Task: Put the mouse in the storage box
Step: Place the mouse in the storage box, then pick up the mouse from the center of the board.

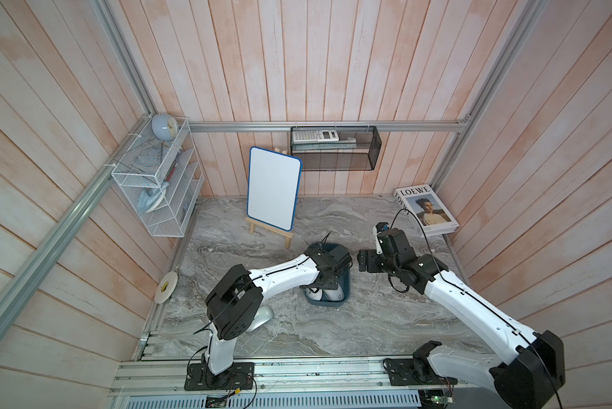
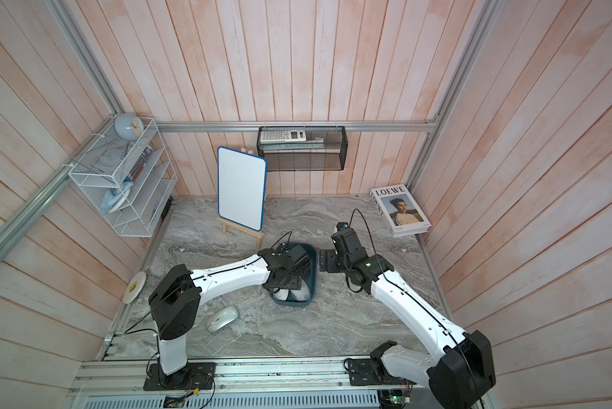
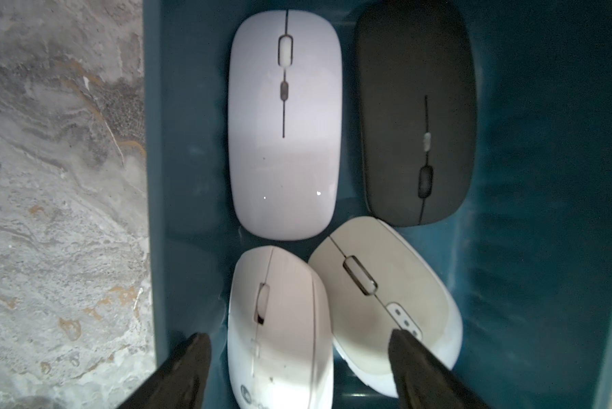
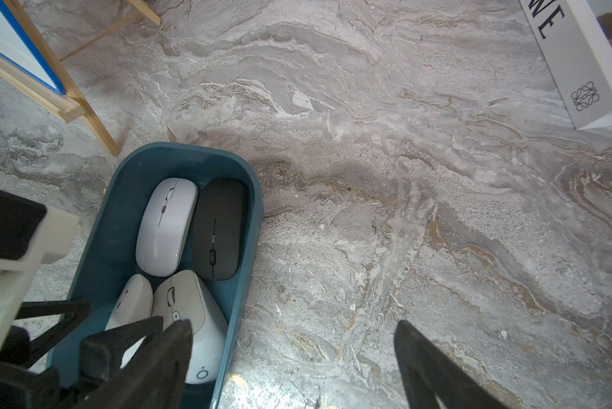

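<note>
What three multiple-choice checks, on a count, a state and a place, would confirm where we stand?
1. How many mice lie in the box?
A. two
B. three
C. four
2. How is the left gripper?
A. shut on a mouse
B. open over the box
C. shut, empty
3. Where is the fifth mouse?
A. on the table
B. in the box
C. in the left gripper

1 C: flat white mouse, black mouse, small white mouse and beige mouse lie inside.
2 B: its fingers stand apart, clear of the small white mouse's sides.
3 A: it lies on bare table outside the box.
</note>
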Robot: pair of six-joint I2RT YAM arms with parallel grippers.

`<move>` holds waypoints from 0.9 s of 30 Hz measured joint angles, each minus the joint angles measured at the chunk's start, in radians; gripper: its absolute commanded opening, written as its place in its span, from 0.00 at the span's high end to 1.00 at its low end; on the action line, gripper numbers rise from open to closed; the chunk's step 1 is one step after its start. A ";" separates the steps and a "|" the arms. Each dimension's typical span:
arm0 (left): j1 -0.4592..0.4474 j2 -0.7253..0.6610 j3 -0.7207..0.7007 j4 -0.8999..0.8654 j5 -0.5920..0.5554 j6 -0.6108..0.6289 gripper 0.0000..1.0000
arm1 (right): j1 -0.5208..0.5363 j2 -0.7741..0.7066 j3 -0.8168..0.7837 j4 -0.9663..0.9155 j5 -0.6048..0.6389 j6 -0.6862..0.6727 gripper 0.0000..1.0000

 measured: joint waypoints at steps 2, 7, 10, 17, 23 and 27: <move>0.000 0.000 0.009 -0.011 -0.002 0.004 0.15 | 0.000 0.000 0.000 0.000 0.000 0.000 0.07; 0.000 -0.003 0.056 -0.048 -0.021 0.023 0.15 | 0.000 0.000 -0.001 0.000 0.000 0.000 0.07; 0.000 -0.037 0.072 -0.055 -0.021 0.051 0.14 | 0.000 0.000 -0.005 0.000 -0.001 0.000 0.07; 0.018 -0.378 -0.031 -0.060 -0.015 0.137 0.11 | -0.003 0.000 -0.010 0.001 -0.005 0.000 0.07; 0.156 -0.734 -0.360 -0.088 -0.012 0.107 0.05 | -0.006 0.000 -0.015 0.006 -0.019 0.003 0.07; 0.196 -0.771 -0.539 -0.106 0.000 0.061 0.01 | -0.006 0.000 -0.025 0.015 -0.026 0.004 0.07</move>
